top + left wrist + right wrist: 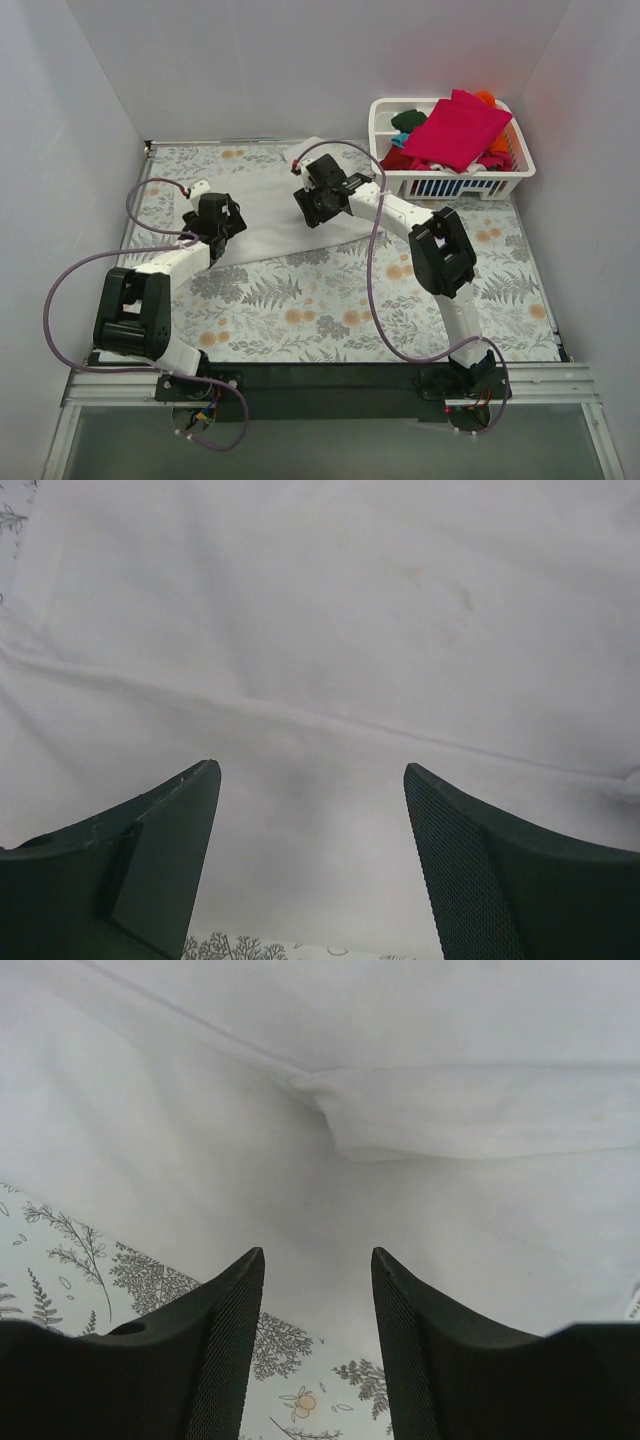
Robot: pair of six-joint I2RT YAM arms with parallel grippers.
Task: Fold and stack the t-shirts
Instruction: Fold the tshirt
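— Both open, or clamped on cloth?
— Open, both. Fingers of the left gripper spread wide over plain white fabric, gripping nothing; right gripper parted less, poised by a folded edge, likewise gripping nothing.
— Whereabouts of the white t-shirt?
— Spread out on the floral tabletop, left of the basket, under both grippers.
— And the rest?
— Heaped inside the basket: magenta t-shirt draped on top, red t-shirt and dark green t-shirt peeking out along its left end.
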